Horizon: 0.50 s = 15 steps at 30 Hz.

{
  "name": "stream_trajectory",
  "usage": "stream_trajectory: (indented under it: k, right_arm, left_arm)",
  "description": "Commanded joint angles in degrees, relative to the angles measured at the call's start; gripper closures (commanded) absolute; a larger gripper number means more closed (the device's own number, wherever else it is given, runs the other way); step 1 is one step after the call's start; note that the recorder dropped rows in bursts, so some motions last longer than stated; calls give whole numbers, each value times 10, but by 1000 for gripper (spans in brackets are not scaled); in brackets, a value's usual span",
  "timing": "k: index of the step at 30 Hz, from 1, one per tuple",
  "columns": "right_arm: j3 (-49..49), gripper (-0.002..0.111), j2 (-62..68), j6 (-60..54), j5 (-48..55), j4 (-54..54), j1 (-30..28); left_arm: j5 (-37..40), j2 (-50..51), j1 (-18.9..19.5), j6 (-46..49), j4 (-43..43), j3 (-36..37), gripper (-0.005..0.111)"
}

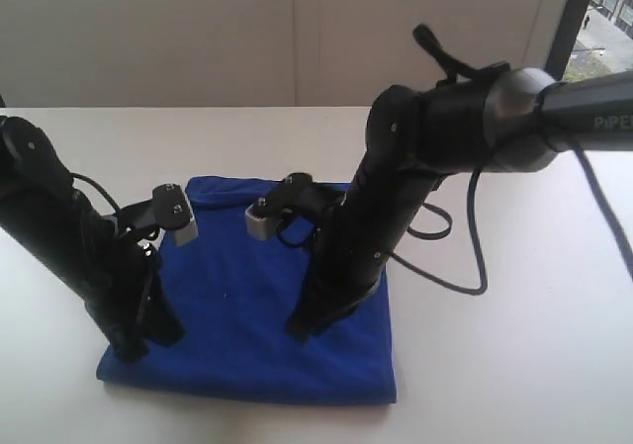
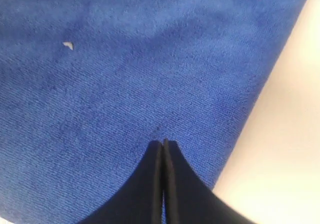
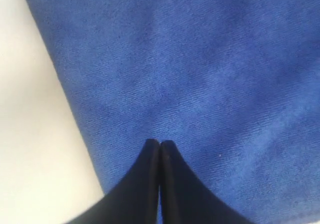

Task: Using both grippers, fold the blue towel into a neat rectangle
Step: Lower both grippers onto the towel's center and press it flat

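Black jaws of the left gripper point(image 2: 163, 142) are pressed together, with no gap visible between them. Their tips are above the towel point(image 2: 150, 59). Whether any cloth is nipped between them cannot be told. One towel edge runs diagonally just beside the tips, with bare table point(image 2: 285, 149) beyond it. A small white fleck point(image 2: 68, 45) lies on the cloth, well apart from the tips.

Jaws of the right gripper point(image 3: 160, 142) are likewise closed flat against each other, with their tips above the towel point(image 3: 200, 59). Whether cloth is caught between them cannot be told. A towel edge passes near the tips, with table point(image 3: 35, 134) on its far side.

In the exterior view, the left gripper point(image 1: 129, 350) points down at the towel's near left corner. The right gripper point(image 1: 297, 333) points down at the cloth farther right, inside the right edge. Higher on each arm sits a grey plate: the left plate point(image 1: 183, 222) above the towel's left edge, the right plate point(image 1: 260, 223) above its far half.

The deep blue towel point(image 1: 257, 286) lies spread flat on the white table point(image 1: 514, 365), roughly rectangular, under and between both arms. A black cable point(image 1: 475, 256) hangs from the right arm and loops over the table just beside the towel's right edge.
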Motion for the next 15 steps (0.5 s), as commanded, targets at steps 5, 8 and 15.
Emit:
stream_trajectory:
  k: [5, 8, 15]
  right_arm:
    - [47, 108, -1, 14, -34, -27, 22]
    - [68, 108, -1, 14, -45, -30, 22]
    - [113, 108, 1, 25, -82, -67, 22]
  left_arm:
    - [-17, -2, -19, -10, -2, 63, 107]
    - [-18, -2, -19, -17, -2, 78, 107]
    - [-1, -2, -42, -21, -24, 96, 107]
